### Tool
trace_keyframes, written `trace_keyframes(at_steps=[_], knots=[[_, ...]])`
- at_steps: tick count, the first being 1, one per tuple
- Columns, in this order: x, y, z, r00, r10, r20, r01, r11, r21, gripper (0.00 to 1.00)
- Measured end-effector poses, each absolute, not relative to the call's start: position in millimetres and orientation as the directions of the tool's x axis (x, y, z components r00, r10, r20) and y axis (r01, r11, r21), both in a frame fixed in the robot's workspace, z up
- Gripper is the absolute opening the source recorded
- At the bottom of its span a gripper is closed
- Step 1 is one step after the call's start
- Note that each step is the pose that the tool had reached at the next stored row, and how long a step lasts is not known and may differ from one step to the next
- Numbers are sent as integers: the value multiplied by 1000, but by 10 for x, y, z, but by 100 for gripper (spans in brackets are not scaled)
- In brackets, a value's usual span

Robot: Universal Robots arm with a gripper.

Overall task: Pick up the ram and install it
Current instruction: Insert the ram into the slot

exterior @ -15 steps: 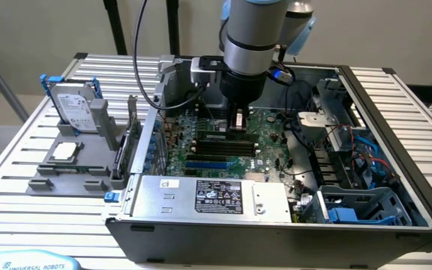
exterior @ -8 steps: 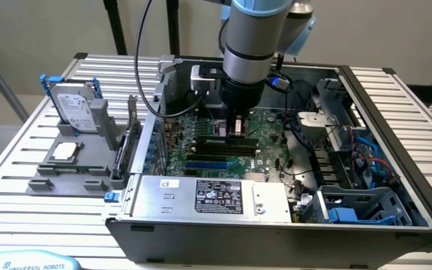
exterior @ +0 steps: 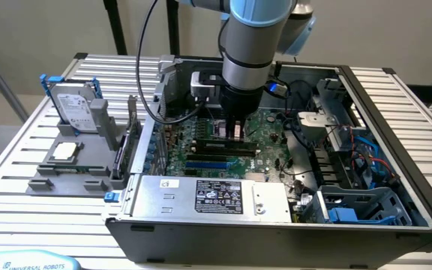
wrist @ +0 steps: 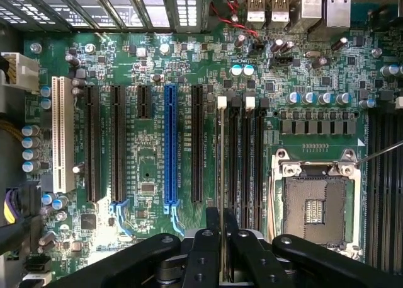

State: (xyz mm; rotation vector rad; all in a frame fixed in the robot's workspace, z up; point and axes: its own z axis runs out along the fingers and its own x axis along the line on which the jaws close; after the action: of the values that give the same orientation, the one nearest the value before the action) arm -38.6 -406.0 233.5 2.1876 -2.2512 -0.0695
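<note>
The ram (wrist: 221, 174) is seen edge-on as a thin pale strip between my black fingers (wrist: 204, 253). My gripper (wrist: 222, 253) is shut on it. The stick lies along the leftmost of the black memory slots (wrist: 242, 168), in line with that slot's white latch (wrist: 221, 101); whether it touches the slot I cannot tell. In the exterior view my gripper (exterior: 235, 132) reaches down into the open computer case (exterior: 396, 140), low over the green motherboard (exterior: 265, 143).
An open processor socket (wrist: 315, 206) sits beside the memory slots, with a blue expansion slot (wrist: 170, 149) and black ones on the other side. At the exterior view's left, a grey fixture (exterior: 66, 169) holds a hard drive with blue bracket (exterior: 73, 107) and a silver processor chip (exterior: 64, 151). The power supply (exterior: 208, 197) is at the case front.
</note>
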Motion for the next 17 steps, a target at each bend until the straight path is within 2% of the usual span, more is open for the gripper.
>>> trace_keyframes(at_steps=[17], knots=[[-386, -4033, 2316, -29, -999, -26, -999, 28, 31, 13]])
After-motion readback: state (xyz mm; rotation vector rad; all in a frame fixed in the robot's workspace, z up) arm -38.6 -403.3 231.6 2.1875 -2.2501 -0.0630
